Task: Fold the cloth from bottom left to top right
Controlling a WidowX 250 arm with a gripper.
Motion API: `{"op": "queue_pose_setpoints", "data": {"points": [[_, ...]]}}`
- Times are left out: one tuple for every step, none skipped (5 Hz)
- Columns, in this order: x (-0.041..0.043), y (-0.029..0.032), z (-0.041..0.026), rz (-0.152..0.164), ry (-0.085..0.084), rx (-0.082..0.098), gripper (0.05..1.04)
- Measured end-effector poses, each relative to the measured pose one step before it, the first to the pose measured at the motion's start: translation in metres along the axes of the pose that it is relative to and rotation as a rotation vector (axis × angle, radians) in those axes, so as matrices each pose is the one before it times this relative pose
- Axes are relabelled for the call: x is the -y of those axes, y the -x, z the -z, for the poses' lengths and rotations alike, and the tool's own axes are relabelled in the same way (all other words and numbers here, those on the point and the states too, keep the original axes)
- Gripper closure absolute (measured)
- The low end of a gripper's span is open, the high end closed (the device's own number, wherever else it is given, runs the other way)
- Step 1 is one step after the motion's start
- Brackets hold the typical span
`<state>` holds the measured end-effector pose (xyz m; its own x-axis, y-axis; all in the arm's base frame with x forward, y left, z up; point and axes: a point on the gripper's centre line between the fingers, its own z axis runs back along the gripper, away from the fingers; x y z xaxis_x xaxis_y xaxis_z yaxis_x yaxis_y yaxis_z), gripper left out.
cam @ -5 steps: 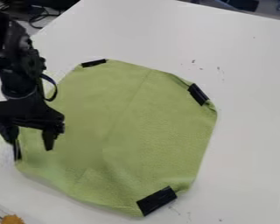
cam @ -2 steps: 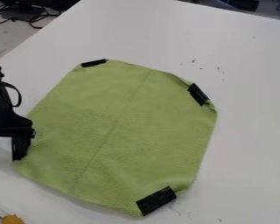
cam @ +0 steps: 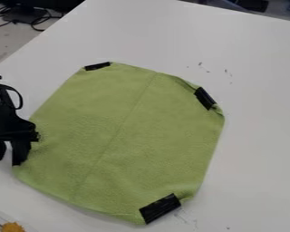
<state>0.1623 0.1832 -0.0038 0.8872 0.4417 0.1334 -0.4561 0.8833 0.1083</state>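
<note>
Cloth (cam: 126, 136) touches one finger (cam: 21, 151) of the partly spread gripper (cam: 7, 161).

We can't read any text, labels, brands, numbers or signs here.

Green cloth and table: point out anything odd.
Dark marks spot the white table beyond the upper right of the cloth and beside the bottom black tape. Cloth puckers by the right-hand tape, odd against its mostly flat spread.
</note>
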Motion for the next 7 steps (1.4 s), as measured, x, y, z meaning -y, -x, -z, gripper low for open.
{"op": "queue_pose_setpoints", "data": {"points": [[-0.00034,0.00316,0.00075,-0.0056,0.0011,-0.0049,0.628],[-0.00881,0.00426,-0.00498,-0.02,-0.0212,0.0112,0.751],[-0.02362,0.00781,-0.00314,-0.0541,-0.0304,-0.0136,0.89],[-0.02245,0.00945,-0.00189,-0.0047,-0.0258,-0.0338,0.988],[-0.01556,-0.00117,-0.00859,0.0087,-0.0365,-0.0015,1.018],[-0.0068,-0.00915,-0.02842,0.0116,-0.0524,0.0222,1.02],[0.03268,-0.01494,-0.03358,0.0418,0.0134,0.0333,1.021]]}}
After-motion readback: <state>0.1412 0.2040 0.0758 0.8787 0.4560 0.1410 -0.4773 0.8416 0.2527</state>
